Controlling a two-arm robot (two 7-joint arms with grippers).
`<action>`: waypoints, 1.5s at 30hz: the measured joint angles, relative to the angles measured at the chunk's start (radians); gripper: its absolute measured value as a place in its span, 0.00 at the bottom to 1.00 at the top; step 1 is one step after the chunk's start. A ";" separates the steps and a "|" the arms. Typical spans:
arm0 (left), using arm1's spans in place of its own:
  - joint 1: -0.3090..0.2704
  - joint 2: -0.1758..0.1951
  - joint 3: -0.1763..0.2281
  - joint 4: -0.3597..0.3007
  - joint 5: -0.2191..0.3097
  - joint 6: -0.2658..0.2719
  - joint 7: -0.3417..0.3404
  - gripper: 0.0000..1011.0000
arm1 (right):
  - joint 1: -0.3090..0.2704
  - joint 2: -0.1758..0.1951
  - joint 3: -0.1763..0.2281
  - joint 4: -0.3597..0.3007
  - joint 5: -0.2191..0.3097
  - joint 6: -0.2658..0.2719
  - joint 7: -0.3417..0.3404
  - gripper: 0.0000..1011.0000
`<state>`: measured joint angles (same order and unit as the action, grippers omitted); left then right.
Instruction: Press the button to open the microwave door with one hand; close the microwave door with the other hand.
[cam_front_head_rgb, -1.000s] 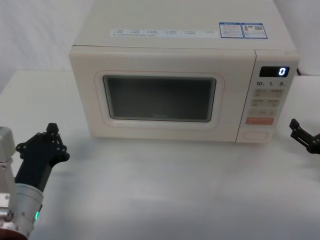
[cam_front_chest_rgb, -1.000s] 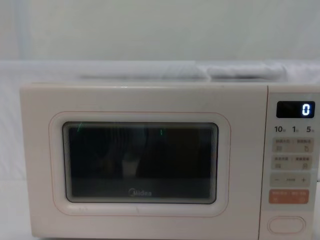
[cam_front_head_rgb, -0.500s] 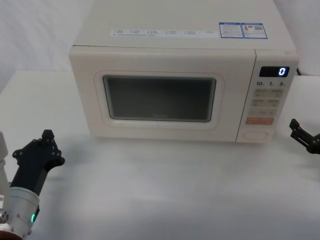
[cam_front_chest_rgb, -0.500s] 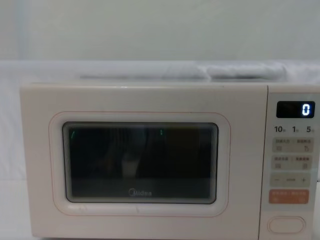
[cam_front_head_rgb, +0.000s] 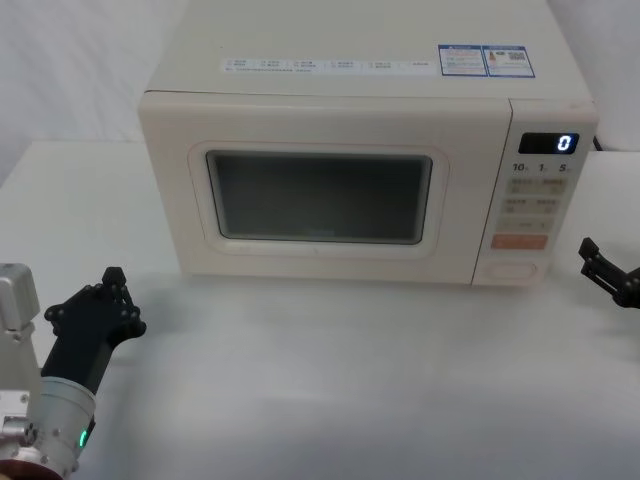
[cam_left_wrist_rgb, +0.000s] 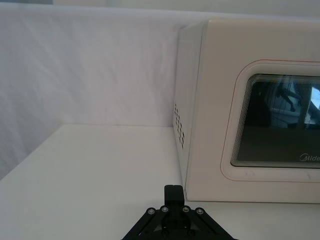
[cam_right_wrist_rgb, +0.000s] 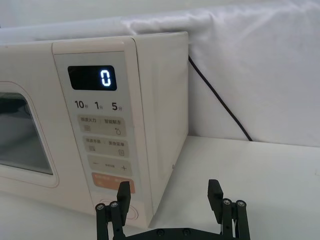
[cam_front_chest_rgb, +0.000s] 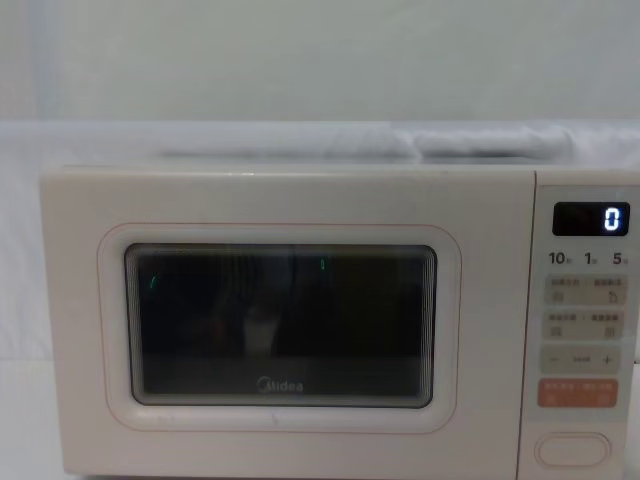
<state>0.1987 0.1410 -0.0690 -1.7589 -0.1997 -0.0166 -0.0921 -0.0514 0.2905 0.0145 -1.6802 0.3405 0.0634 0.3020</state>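
The cream microwave stands mid-table with the microwave door (cam_front_head_rgb: 320, 195) (cam_front_chest_rgb: 280, 320) (cam_left_wrist_rgb: 270, 120) closed and its display reading 0. The button (cam_front_head_rgb: 512, 268) (cam_front_chest_rgb: 572, 449) is the oblong key at the bottom of the control panel; in the right wrist view the button (cam_right_wrist_rgb: 134, 213) is partly behind a finger. My right gripper (cam_front_head_rgb: 588, 258) (cam_right_wrist_rgb: 169, 192) hovers open just right of the panel, level with the button, holding nothing. My left gripper (cam_front_head_rgb: 112, 275) (cam_left_wrist_rgb: 173, 190) is shut and empty, low at the front left, clear of the microwave's left side.
A black power cable (cam_right_wrist_rgb: 220, 100) runs down behind the microwave's right side. White cloth covers the back wall (cam_left_wrist_rgb: 90, 75). The white table (cam_front_head_rgb: 330, 380) stretches in front of the microwave. An orange key (cam_front_chest_rgb: 577, 393) sits above the button.
My left gripper drew back toward the front left corner, then shifted slightly right. The right gripper and the door have not moved.
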 joint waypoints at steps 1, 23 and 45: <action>0.000 0.000 0.000 0.000 0.000 0.000 0.000 0.00 | 0.000 0.000 0.000 0.000 0.000 0.000 0.000 0.99; 0.002 0.003 -0.002 -0.004 -0.004 -0.001 0.002 0.42 | 0.000 0.000 0.000 0.000 0.000 0.000 0.000 0.99; 0.002 0.004 -0.002 -0.005 -0.005 -0.001 0.002 0.99 | 0.000 0.000 0.000 0.000 0.000 0.000 0.000 0.99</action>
<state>0.2010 0.1448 -0.0711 -1.7636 -0.2046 -0.0178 -0.0906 -0.0515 0.2905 0.0145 -1.6802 0.3404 0.0634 0.3019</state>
